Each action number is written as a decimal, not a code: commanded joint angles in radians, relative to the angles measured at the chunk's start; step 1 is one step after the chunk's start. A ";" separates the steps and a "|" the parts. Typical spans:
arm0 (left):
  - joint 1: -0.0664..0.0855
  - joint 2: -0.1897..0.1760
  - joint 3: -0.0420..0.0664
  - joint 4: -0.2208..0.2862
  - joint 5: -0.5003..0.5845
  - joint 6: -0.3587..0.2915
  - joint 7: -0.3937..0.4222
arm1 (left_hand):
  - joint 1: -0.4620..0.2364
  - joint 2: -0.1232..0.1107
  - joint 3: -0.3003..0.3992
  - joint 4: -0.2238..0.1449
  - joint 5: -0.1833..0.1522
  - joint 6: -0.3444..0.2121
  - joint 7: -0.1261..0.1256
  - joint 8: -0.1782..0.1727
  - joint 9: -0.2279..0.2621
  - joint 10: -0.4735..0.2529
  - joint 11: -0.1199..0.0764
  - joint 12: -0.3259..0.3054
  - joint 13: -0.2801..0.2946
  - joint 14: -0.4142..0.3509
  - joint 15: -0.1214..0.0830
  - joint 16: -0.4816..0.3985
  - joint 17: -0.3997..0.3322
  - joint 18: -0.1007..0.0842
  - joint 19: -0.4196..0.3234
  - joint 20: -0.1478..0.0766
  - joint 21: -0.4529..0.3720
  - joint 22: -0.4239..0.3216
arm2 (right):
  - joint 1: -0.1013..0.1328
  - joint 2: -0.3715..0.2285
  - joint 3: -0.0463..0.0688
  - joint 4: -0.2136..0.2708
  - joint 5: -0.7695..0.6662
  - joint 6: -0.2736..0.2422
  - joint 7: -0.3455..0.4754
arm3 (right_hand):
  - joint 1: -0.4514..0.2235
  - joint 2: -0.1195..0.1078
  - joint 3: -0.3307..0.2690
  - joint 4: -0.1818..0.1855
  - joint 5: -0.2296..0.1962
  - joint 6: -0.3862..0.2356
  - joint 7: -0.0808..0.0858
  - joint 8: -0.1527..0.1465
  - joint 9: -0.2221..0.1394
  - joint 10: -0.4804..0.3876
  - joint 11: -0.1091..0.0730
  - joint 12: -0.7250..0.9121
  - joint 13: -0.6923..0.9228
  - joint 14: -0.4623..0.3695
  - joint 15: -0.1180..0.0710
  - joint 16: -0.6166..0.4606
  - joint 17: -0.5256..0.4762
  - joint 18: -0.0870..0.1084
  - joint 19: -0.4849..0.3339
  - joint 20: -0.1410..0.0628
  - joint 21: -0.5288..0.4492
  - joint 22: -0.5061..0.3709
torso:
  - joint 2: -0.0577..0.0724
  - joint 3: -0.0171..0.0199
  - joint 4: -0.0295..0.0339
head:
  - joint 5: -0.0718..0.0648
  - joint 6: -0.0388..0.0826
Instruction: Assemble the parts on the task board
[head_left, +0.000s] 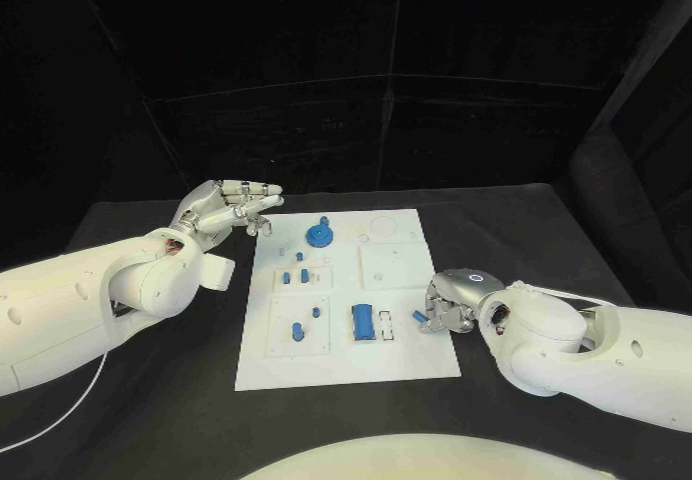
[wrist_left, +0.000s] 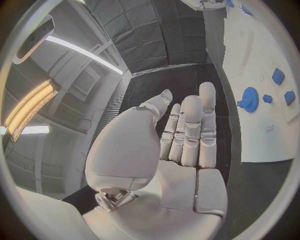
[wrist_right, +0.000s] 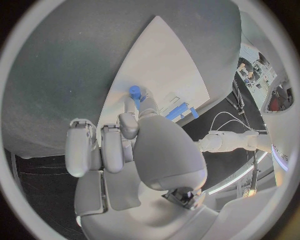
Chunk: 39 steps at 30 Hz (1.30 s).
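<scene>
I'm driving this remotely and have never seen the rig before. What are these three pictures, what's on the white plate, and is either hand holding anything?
You are looking at a two-armed robot with many-fingered hands, working at a black table. The square picture comes from a camera on its head, looking down. The two round ones come from fisheye cameras at each wrist, looking out over that arm's own palm.

The white plate is the task board. On it lie small blue parts: a blue gear near the far end, a blue cylinder nearer the robot, and some smaller blue pieces between them.

The left hand hangs at the board's far left corner, fingers apart, holding nothing. The right hand is at the board's right edge and pinches a small blue part between its fingertips.
</scene>
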 joint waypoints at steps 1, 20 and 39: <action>0.001 0.000 0.001 0.001 0.002 0.010 0.005 | -0.004 0.007 -0.005 -0.003 0.003 -0.007 0.001 0.004 0.000 -0.007 0.003 0.002 -0.001 -0.007 0.001 -0.003 -0.001 0.014 0.002 0.003 -0.005 -0.001 | -0.014 -0.002 -0.014 -0.013 0.001 0.077 -0.046 | 0.056 0.052 0.031 -0.010 0.089 0.002 -0.003 -0.008 -0.180 -0.004 -0.002 -0.004 0.005 0.048 -0.002 -0.003 0.003 -0.007 -0.004 0.001 -0.004 0.093 | 0.000 0.0000 -0.0009 | 0.000 -0.001; 0.000 0.002 0.000 0.000 0.002 0.012 0.003 | -0.004 0.007 -0.005 -0.003 0.003 -0.007 0.001 0.004 0.000 -0.007 0.003 0.002 -0.001 -0.007 0.001 -0.003 -0.001 0.014 0.002 0.003 -0.005 -0.001 | -0.013 -0.033 -0.013 0.055 0.184 -0.162 0.012 | 0.027 0.027 0.103 0.023 0.246 0.016 -0.009 -0.024 -0.174 0.015 -0.006 0.023 0.026 0.053 -0.007 0.007 0.023 -0.013 0.015 -0.003 0.012 0.115 | 0.000 -0.0012 -0.0001 | 0.003 0.002; -0.001 0.001 -0.001 0.002 0.002 0.014 0.002 | -0.004 0.007 -0.005 -0.003 0.003 -0.007 0.001 0.004 0.000 -0.007 0.003 0.002 -0.001 -0.007 0.001 -0.003 -0.001 0.014 0.002 0.003 -0.005 -0.001 | -0.013 0.002 -0.013 0.075 0.277 -0.271 0.054 | -0.002 0.004 0.121 0.047 0.223 0.020 -0.010 -0.029 -0.171 0.021 -0.007 0.031 0.032 0.054 -0.007 0.009 0.029 -0.013 0.017 -0.003 0.014 0.118 | 0.001 -0.0004 -0.0005 | 0.007 0.000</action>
